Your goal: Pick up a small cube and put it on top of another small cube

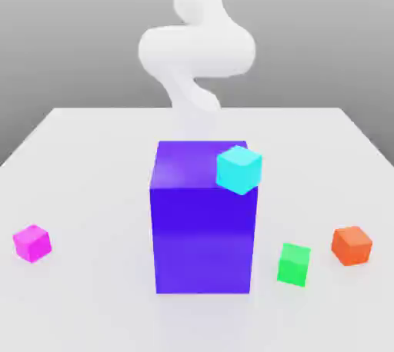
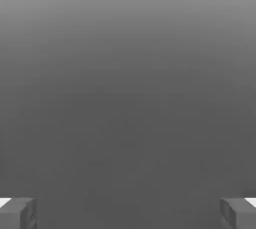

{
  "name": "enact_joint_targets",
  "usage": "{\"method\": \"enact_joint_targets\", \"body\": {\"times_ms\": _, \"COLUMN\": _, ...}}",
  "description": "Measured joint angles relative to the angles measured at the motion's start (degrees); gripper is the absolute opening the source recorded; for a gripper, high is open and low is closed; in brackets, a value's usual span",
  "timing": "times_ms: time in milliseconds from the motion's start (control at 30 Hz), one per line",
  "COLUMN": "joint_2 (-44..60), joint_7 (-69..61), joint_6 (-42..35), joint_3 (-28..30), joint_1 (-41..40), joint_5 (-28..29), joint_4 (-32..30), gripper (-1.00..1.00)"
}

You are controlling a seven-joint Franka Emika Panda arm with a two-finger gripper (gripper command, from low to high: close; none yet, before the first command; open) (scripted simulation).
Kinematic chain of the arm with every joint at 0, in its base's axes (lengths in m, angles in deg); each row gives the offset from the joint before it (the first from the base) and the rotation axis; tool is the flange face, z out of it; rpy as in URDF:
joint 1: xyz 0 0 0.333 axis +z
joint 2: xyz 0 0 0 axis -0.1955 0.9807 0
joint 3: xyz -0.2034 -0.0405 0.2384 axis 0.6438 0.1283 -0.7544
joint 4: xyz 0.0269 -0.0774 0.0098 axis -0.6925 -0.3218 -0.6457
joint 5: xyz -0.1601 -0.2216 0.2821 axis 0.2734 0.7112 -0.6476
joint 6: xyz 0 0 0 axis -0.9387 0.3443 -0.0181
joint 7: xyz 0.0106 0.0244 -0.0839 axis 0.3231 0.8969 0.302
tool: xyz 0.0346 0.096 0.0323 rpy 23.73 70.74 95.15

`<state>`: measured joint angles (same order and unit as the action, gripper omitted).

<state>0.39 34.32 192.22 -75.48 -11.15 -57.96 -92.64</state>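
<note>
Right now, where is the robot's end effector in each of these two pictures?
Exterior view: the white arm stands at the middle, and its end effector is out of view past the top edge.
Hand view: the end effector is open, its two grey fingertips set wide apart with nothing between them.
Shared landmark: the robot itself, since the fingertips sit at the end of that white arm.

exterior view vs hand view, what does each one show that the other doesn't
The exterior view alone shows the white table, the big purple block with a cyan cube at its top edge, the magenta-pink cube on that view's left, the green cube and orange cube on its right, and the white arm. The hand view alone shows the gripper, open, its fingertips far apart over plain grey. No object is common to both.
</note>
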Motion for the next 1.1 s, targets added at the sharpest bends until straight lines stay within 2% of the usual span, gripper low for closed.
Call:
{"method": "enact_joint_targets", "body": {"times_ms": 433, "joint_2": 27.3, "joint_7": -14.9, "joint_6": 12.8, "joint_3": 19.9, "joint_1": -2.0, "joint_5": -10.2, "joint_4": -9.2, "gripper": 0.00}}
{"method": "enact_joint_targets", "body": {"times_ms": 633, "joint_2": 39.9, "joint_7": -22.1, "joint_6": 18.6, "joint_3": 25.4, "joint_1": -7.5, "joint_5": -15.4, "joint_4": -13.3, "gripper": 0.00}}
{"method": "enact_joint_targets", "body": {"times_ms": 800, "joint_2": 49.3, "joint_7": -25.2, "joint_6": 24.0, "joint_3": 28.3, "joint_1": -12.7, "joint_5": -15.7, "joint_4": -17.0, "gripper": 0.00}}
{"method": "enact_joint_targets", "body": {"times_ms": 900, "joint_2": 53.9, "joint_7": -28.6, "joint_6": 26.9, "joint_3": 26.0, "joint_1": -15.7, "joint_5": -19.4, "joint_4": -16.8, "gripper": 0.00}}
{"method": "enact_joint_targets", "body": {"times_ms": 1100, "joint_2": 62.4, "joint_7": -37.0, "joint_6": 32.6, "joint_3": 15.2, "joint_1": -24.4, "joint_5": -30.3, "joint_4": -14.4, "gripper": 0.00}}
